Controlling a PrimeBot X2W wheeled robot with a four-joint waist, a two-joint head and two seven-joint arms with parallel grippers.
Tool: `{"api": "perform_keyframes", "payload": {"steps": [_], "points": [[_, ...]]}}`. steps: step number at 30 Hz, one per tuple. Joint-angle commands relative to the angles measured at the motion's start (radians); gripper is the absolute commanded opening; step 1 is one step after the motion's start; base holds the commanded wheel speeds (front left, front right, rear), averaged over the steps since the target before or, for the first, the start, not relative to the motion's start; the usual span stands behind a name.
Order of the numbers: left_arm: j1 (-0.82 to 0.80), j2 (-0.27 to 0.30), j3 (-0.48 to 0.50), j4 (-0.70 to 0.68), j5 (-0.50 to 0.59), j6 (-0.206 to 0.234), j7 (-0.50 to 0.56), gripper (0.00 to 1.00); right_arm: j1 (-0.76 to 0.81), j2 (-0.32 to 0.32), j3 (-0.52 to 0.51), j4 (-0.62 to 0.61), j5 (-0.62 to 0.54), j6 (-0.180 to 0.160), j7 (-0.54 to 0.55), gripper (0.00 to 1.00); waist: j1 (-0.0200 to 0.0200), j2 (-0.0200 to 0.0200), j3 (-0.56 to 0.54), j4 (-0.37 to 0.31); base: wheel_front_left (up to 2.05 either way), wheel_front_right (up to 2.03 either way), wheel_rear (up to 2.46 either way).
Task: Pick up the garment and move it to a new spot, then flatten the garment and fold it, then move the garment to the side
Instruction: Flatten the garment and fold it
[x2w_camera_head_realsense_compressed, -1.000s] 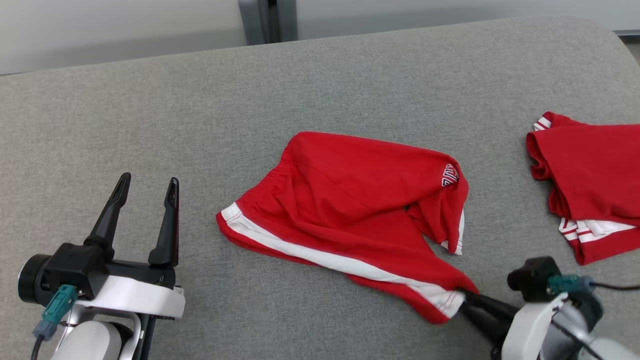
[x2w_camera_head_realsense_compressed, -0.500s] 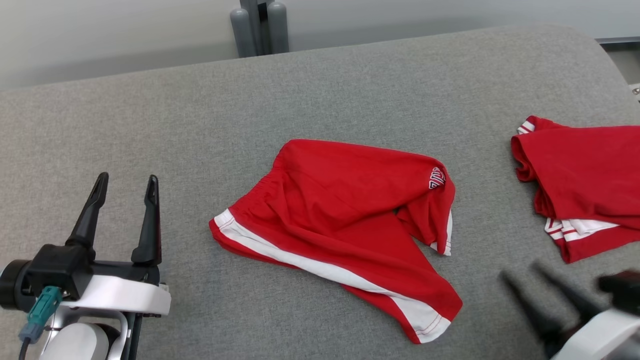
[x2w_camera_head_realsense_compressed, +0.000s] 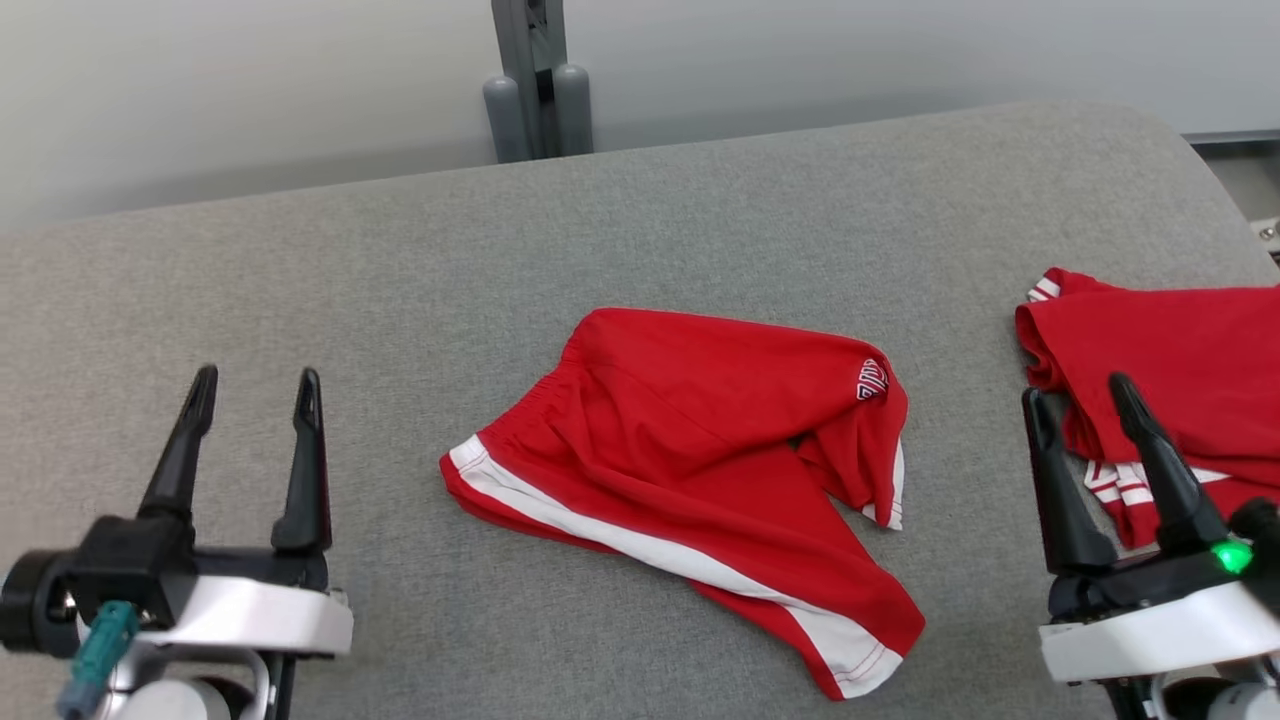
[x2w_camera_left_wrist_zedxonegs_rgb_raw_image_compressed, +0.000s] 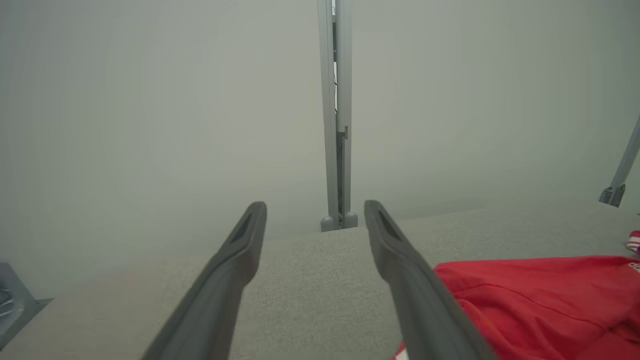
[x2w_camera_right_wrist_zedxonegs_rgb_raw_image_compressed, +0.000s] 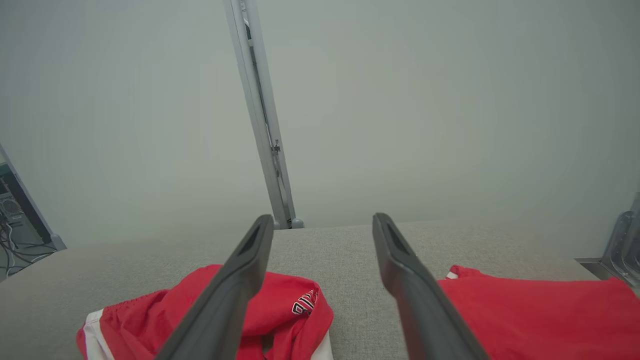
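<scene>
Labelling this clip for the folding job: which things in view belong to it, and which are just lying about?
Job: red shorts mid-table, left end effector, right end effector, grey table.
Lying about: second red garment at right, grey post behind.

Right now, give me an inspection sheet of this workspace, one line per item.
Surface: grey fabric-covered table, nothing wrong seen.
Job's things: red shorts with white side stripe, crumpled, unfolded, mid-table.
Clutter: second red garment with white striped trim, at the right edge.
Grippers: left gripper open, empty; right gripper open, empty.
Cables: teal plug with cable at the left wrist.
Surroundings: grey upright post behind the table, pale wall.
</scene>
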Motion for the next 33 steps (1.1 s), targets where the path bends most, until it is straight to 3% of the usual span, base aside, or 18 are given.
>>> {"api": "perform_keyframes", "payload": {"steps": [1, 11, 27, 30, 33], "points": [[0.022, 0.006, -0.007, -0.003, 0.010, 0.011, 0.002, 1.00, -0.006, 0.009, 0.006, 0.009, -0.043, 0.002, 0.000, 1.00, 0.0000, 0.0000, -0.014, 0.011, 0.00, 0.00, 0.00], [0.089, -0.016, -0.056, 0.022, -0.002, 0.003, 0.007, 1.00, 0.057, 0.057, 0.001, 0.048, -0.104, 0.002, 0.024, 1.00, 0.0000, 0.0000, -0.063, 0.037, 0.00, 0.00, 0.00], [0.056, -0.015, -0.086, 0.062, -0.012, -0.028, 0.016, 1.00, 0.065, 0.068, -0.003, 0.045, -0.112, 0.002, 0.044, 1.00, 0.0000, 0.0000, -0.073, 0.041, 0.00, 0.00, 0.00], [0.028, 0.000, -0.109, 0.069, -0.022, -0.063, 0.065, 1.00, 0.062, 0.069, -0.002, 0.043, -0.112, 0.002, 0.046, 1.00, 0.0000, 0.0000, -0.068, 0.040, 0.00, 0.00, 0.00], [-0.021, 0.024, -0.146, 0.075, -0.051, -0.127, 0.166, 1.00, 0.060, 0.069, 0.011, 0.043, -0.112, 0.002, 0.057, 1.00, 0.0000, 0.0000, -0.057, 0.033, 0.00, 0.00, 0.00]]}}
